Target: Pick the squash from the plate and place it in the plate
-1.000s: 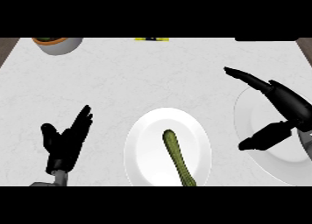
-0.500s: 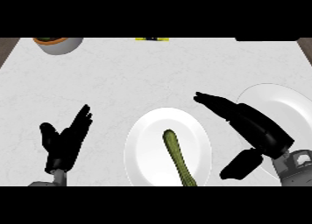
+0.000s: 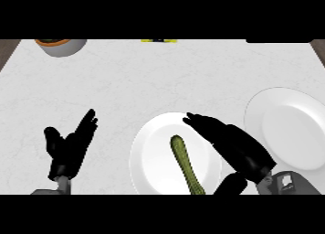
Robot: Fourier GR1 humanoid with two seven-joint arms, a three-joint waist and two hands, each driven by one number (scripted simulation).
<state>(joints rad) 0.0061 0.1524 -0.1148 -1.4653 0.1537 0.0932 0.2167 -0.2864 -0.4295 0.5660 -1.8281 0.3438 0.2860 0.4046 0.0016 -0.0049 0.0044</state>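
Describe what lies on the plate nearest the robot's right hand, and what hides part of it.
A green squash lies on the near plate. The right hand covers that plate's right rim.

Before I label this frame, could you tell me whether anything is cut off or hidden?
Head view: the right hand covers the right rim of the squash's plate; the squash runs to the lower edge; the bowl is cropped at the top.
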